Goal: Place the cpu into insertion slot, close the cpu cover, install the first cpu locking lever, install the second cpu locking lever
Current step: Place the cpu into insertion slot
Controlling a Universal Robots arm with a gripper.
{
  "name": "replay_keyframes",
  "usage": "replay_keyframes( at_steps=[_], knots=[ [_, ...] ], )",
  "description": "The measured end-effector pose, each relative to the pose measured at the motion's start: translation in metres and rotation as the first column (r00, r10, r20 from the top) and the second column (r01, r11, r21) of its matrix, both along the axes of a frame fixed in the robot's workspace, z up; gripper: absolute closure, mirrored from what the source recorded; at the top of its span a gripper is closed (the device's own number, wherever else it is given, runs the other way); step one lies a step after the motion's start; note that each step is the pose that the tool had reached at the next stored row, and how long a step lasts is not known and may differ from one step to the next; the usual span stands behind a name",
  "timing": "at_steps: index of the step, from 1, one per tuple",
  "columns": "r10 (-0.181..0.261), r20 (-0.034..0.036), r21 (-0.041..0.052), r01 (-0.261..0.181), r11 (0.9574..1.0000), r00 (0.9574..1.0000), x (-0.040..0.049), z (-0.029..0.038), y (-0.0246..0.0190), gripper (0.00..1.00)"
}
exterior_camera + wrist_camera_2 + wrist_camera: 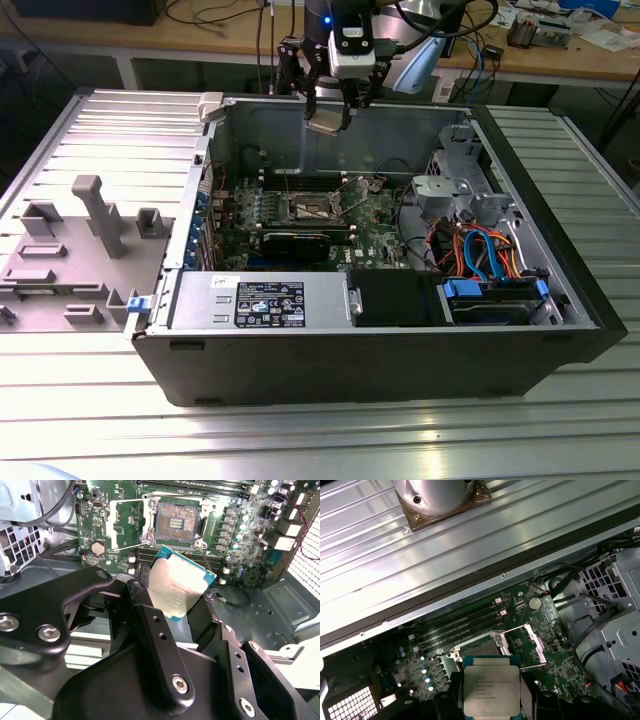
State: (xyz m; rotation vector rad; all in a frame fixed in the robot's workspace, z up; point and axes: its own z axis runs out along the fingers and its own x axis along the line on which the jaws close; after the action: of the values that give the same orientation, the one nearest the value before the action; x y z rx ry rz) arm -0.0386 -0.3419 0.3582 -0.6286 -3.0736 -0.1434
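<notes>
Right, starting from the exterior view's left: the grey tray with raised holders lies on the ribbed metal table (80, 420), just beside the open computer case (380, 350). Within the case the green motherboard (375, 225) carries the insertion slot (313, 208), and I see its dark centre bare. The cpu cover (534, 644) stands swung open at the slot's edge, so nothing lies over the socket.

Above the case's far wall hangs the gripper (328, 112), and its fingers (145, 610) pinch the cpu (327, 121) by two opposite edges, pale metal face towards both wrist cameras. The chip is well clear of the board.

What matters to me is this: in the exterior view the slot sits at about six o'clock from the chip, well apart from it. The chip hangs tilted, not level with the board. I judge that its edges are also turned somewhat against the socket's rim.

Further right are the drive cage (450, 195) and a bundle of orange and blue cables (480, 250), off the line between chip and slot.
</notes>
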Motion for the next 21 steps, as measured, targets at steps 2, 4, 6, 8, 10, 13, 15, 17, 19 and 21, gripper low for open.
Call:
replay_keyframes(
  at_steps=[2, 4, 6, 8, 10, 13, 15, 17, 19, 21],
  knots=[
    [-0.002, 0.0001, 0.0, 0.002, 1.0, 1.0, 0.0, 0.0, 0.0, 0.46],
    [-0.004, 0.0001, 0.0001, 0.004, 1.0, 1.0, 0.0, 0.0, 0.0, 0.46],
    [-0.006, 0.0001, 0.0001, 0.006, 1.0, 1.0, 0.0, -0.0001, 0.0, 0.46],
    [-0.01, 0.0001, 0.0001, 0.01, 1.0, 1.0, 0.0, -0.0001, 0.0, 0.46],
    [-0.013, 0.0001, 0.0001, 0.013, 0.9999, 0.9999, 0.0, -0.0001, 0.0, 0.46],
    [-0.017, 0.0001, 0.0001, 0.017, 0.9999, 0.9999, 0.0, -0.0001, 0.0, 0.46],
    [-0.021, 0.0001, 0.0001, 0.021, 0.9998, 0.9998, 0.0, -0.0001, 0.0, 0.46],
    [-0.025, 0.0001, 0.0001, 0.025, 0.9997, 0.9997, 0.0, -0.0001, 0.0, 0.46],
    [-0.028, 0.0001, 0.0001, 0.028, 0.9996, 0.9996, 0.0, -0.0001, 0.0, 0.46],
    [-0.03, 0.0001, 0.0001, 0.03, 0.9996, 0.9996, 0.0, -0.0001, 0.0, 0.46]
  ],
)
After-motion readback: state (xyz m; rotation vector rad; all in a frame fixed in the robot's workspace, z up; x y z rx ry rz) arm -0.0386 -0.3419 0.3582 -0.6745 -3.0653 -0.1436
